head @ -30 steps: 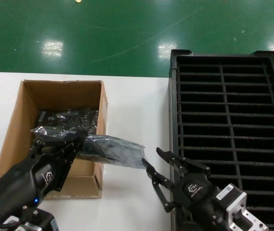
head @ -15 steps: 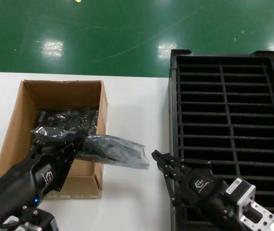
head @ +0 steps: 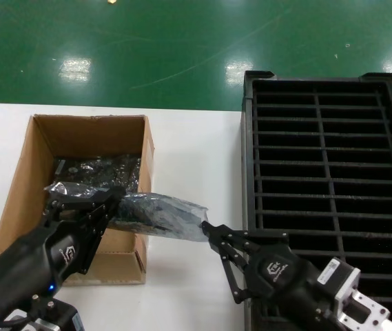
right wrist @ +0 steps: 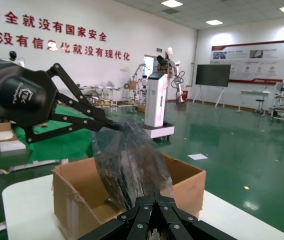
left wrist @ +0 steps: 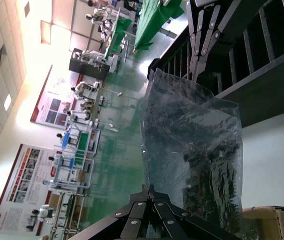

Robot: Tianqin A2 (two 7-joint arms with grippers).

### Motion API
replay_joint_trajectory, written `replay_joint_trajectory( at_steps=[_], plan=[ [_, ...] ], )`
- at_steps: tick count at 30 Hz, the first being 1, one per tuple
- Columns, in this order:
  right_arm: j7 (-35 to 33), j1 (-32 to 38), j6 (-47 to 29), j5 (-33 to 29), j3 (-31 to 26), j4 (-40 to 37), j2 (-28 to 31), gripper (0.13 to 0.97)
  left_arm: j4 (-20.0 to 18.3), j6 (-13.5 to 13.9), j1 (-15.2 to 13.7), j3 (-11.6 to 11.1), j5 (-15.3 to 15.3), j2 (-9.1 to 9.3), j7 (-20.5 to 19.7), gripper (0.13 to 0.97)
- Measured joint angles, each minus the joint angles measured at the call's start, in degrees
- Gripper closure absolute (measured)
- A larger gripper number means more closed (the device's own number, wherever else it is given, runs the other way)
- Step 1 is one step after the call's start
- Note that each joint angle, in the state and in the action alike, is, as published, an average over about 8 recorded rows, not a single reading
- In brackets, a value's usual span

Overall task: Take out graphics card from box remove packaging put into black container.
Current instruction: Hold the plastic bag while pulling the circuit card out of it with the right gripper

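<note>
The bagged graphics card (head: 156, 214) is held level over the box (head: 23, 176) right wall, near the tabletop (head: 189, 148) front edge. Left gripper (head: 116, 196) is clenched on the packaging (left wrist: 191, 145) at one end; right gripper (head: 206, 227) fingers are pinched on the opposite end. Card detail is blurred by the plastic. More bagged cards (head: 99, 169) are partly hidden inside the box. Black container (head: 326, 172) is cut off at the right.

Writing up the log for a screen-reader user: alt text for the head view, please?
Two end effectors hold a bagged graphics card level between them above the table: the left end effector grips one end over the open cardboard box, the right end effector pinches the other end. A black slotted container stands on the right.
</note>
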Motion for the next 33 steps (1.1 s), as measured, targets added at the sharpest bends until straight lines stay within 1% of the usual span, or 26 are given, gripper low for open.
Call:
replay_joint_trajectory(
  at_steps=[9, 20, 24, 33],
  plan=[
    [-1.2, 3.38, -1.4, -0.77, -1.74, -3.66, -1.36, 0.96, 0.01, 0.0, 0.0, 0.01, -0.03, 0.0, 0.03, 0.957],
    [-1.7, 10.11, -5.47, -0.11, -2.41, -9.78, -1.92, 0.96, 0.01, 0.0, 0.0, 0.01, -0.04, 0.0, 0.05, 0.957],
    [0.05, 12.93, -8.03, -0.1, -3.44, -11.3, -1.14, 0.96, 0.01, 0.0, 0.0, 0.01, -0.05, 0.0, 0.05, 0.957],
    [6.51, 17.81, -13.13, -1.24, -6.95, -13.55, 0.65, 0.961, 0.01, -0.01, 0.0, 0.01, -0.03, 0.0, 0.04, 0.957]
  ],
)
